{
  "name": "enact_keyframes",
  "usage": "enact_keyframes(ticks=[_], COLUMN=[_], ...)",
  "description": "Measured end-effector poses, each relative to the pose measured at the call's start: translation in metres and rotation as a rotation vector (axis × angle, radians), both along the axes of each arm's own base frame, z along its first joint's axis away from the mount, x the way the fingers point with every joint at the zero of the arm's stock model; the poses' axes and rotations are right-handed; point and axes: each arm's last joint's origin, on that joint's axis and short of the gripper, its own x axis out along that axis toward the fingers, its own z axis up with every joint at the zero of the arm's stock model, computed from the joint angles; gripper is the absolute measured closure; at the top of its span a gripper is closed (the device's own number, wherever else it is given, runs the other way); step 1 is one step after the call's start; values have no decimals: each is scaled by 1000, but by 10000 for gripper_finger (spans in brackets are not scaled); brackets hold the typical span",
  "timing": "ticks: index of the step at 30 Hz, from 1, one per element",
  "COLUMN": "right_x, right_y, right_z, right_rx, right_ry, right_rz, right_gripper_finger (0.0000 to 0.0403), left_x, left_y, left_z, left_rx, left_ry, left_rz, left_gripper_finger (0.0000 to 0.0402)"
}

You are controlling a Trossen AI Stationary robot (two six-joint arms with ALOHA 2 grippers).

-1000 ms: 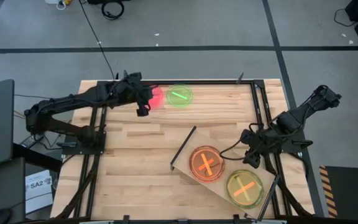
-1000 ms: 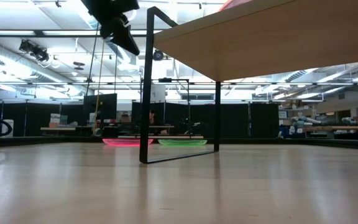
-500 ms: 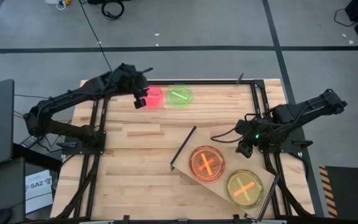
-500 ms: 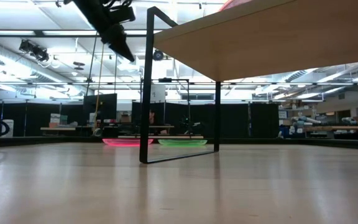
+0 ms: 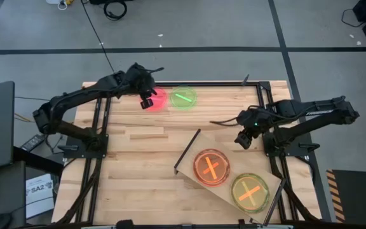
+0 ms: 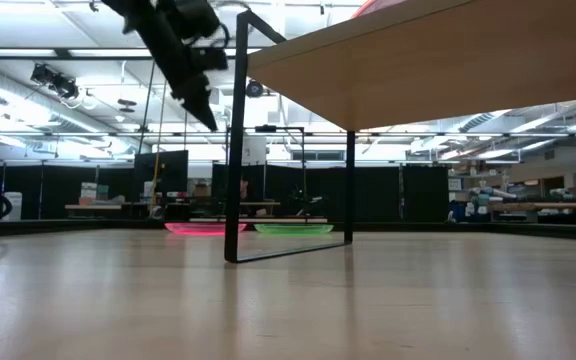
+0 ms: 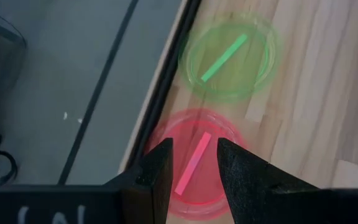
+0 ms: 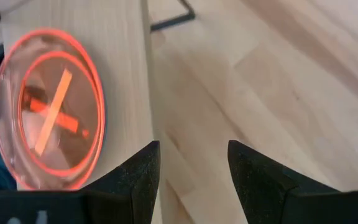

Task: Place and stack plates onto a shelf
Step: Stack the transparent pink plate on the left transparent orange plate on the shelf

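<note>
Both fingers of left tool (image 7: 191, 165) spread above pink plate (image 7: 194, 163).

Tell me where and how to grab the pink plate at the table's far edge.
Take the pink plate by its raised rim, coming straight down from above: it lies flat on the table, so only the rim offers a hold. The left claw, open, already hangs over it. Use the side facing away from the green plate, probably.

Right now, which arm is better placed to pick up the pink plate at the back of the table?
Left. The left gripper hangs open right over the pink plate, fingers framing it in its wrist view. The right gripper is open too, but sits far off beside the shelf.
</note>
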Motion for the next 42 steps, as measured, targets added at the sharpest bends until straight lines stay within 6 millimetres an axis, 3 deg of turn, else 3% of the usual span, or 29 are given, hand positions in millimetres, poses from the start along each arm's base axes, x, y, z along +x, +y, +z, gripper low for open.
enact_keyframes(ticks=[12, 20, 31, 42], right_x=[6, 10, 14, 15], right_y=[-18, -23, -29, -30], right_z=[4, 6, 10, 11], right_rx=[-40, -44, -47, -63], right_ry=[-73, -120, -177, -196], right_rz=[-44, -78, -107, -99], right_gripper_finger=[208, 208, 208, 208], left_x=[17, 30, 48, 68], left_y=[34, 37, 27, 28], left_z=[-60, -90, -111, -126], left_rx=[-126, -260, -317, -264], left_ry=[182, 205, 212, 150], left_rz=[30, -42, -33, -2], left_gripper_finger=[269, 269, 269, 269])
